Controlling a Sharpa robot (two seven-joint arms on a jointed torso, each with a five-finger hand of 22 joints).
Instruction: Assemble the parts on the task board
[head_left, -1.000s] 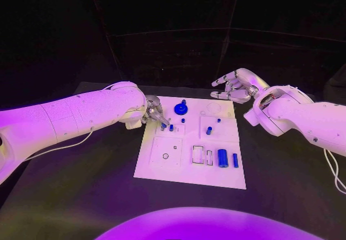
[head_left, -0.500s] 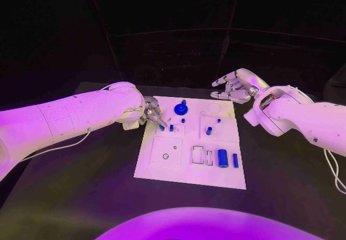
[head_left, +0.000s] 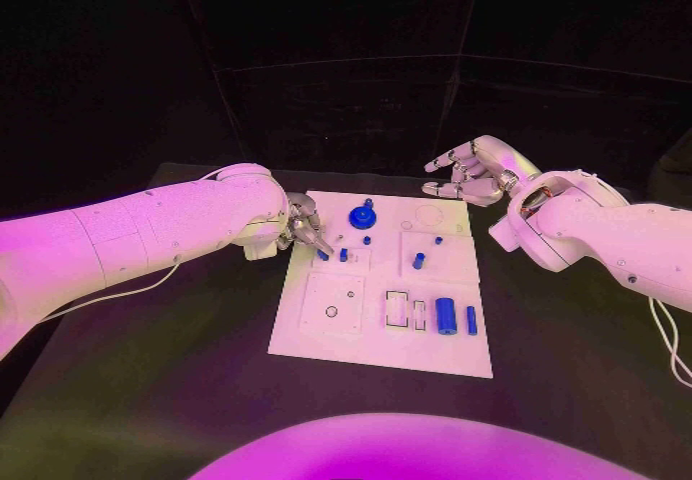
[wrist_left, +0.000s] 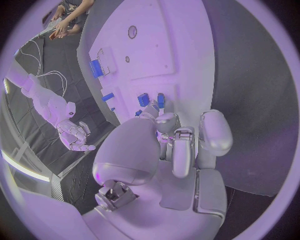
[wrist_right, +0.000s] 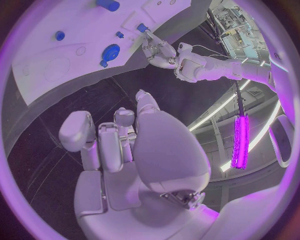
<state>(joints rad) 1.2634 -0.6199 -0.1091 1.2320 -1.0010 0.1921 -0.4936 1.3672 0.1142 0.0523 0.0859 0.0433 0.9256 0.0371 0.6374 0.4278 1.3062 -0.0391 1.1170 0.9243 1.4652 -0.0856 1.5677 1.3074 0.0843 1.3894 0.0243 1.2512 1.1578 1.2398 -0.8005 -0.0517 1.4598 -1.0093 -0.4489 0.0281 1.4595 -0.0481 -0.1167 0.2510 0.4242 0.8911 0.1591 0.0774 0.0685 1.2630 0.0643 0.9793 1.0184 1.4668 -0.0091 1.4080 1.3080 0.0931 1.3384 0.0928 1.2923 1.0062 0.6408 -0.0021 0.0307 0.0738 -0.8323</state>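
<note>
On my left I see the left hand (head_left: 304, 225) down at the far left edge of the task board (head_left: 346, 335), its fingers (wrist_left: 182, 150) curled inward and bunched, with their tips right at two small blue pegs (head_left: 333, 254) that stand in a square recess near that edge. From the left wrist view the fingertips sit just beside those pegs, but I cannot tell whether they pinch one or only touch it. Moving right along the board, a round blue knob part (head_left: 362, 215) stands near the far edge, a tiny blue piece (head_left: 366, 240) just in front of it, then a short blue peg (head_left: 418, 261) towards the middle. Nearer me lie a larger blue cylinder (head_left: 446, 316) and a slim blue bar (head_left: 470, 320) side by side. Far right, my right hand (head_left: 469, 170) hangs above the table beyond the board's far right corner, fingers loosely apart and lightly curled, holding nothing, well apart from every part.
</note>
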